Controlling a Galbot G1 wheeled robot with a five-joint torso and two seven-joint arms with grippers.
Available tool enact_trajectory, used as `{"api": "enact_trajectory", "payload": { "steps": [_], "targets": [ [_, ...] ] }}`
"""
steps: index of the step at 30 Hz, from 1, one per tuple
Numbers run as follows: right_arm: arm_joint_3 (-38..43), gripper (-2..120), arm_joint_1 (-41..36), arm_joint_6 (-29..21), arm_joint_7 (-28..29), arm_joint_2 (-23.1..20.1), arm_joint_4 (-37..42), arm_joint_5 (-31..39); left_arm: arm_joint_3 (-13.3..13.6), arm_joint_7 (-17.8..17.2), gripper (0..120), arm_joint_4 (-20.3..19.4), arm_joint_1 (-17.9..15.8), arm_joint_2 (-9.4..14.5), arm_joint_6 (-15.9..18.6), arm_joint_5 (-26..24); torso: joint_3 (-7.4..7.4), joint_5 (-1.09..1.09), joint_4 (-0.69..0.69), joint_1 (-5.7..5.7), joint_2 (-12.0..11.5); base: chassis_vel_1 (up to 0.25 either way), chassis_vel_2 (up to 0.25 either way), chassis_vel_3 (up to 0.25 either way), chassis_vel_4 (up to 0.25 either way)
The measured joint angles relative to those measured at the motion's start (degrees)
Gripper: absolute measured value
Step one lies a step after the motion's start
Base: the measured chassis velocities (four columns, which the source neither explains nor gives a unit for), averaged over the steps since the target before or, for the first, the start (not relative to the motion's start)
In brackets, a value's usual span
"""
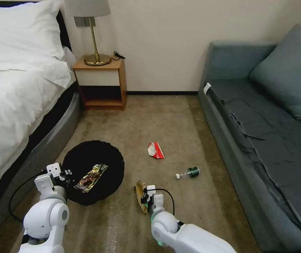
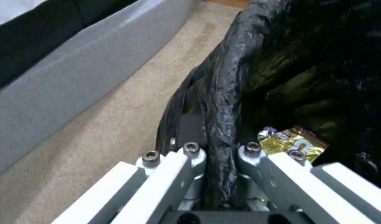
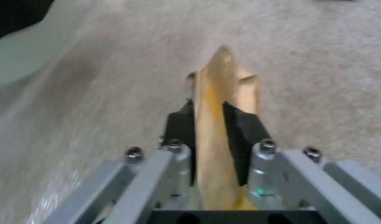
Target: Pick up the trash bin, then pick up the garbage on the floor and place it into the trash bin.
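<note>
- we see the right gripper (image 1: 144,197) low over the floor (image 1: 178,126), its dark pads (image 3: 244,130) partly open around a yellow-brown banana peel (image 3: 217,118); the peel's long axis runs straight out past the fingertips.
- the trash bin (image 1: 113,158), round, black and bag-lined, lies to that gripper's left and a little ahead, near but apart. we judge the coming move turns on this: the peel must travel leftward and over the bin's rim.
- the left gripper (image 1: 65,174) is at the bin's near-left rim, closed on the rim and its black bag (image 2: 219,124). a gold snack wrapper (image 2: 290,144) already lies inside the bin.
- beyond the right gripper and to its right, a small clear bottle (image 1: 189,173) lies on its side; a red-and-white wrapper (image 1: 155,150) lies farther ahead. the right arm is nearer to both.
- both arms reach forward and down, wrists bent toward the carpet.
</note>
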Motion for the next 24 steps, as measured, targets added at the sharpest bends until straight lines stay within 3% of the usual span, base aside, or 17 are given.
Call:
{"api": "enact_trajectory", "payload": {
  "steps": [7, 20, 24],
  "targets": [
    [-7.79, 50, 4.3, 1.28, -0.41, 1.75, -3.16, 0.37, -0.12, 0.06, 3, 0.0, 0.5, -0.68, -0.38, 0.27, 0.0, 0.0, 0.01, 0.0, 0.0, 0.0, 0.0, 0.0, 0.0],
    [-8.83, 98, 6.38, 5.02, -4.24, 4.32, -14.86, -3.37, -0.02, 0.17, 3, 0.15, 0.91, -1.38, -0.72, 1.18, 0.0, 0.0, 0.01, 0.0, 0.0, 0.0, 0.0, 0.0, 0.0],
    [-8.75, 100, 6.31, 5.57, -5.17, 4.49, -17.24, -3.89, -0.02, 0.18, 3, 0.16, 0.93, -1.31, -0.72, 1.33, 0.0, 0.0, 0.0, 0.0, 0.0, 0.0, 0.0, 0.0, 0.0]
  ]
}}
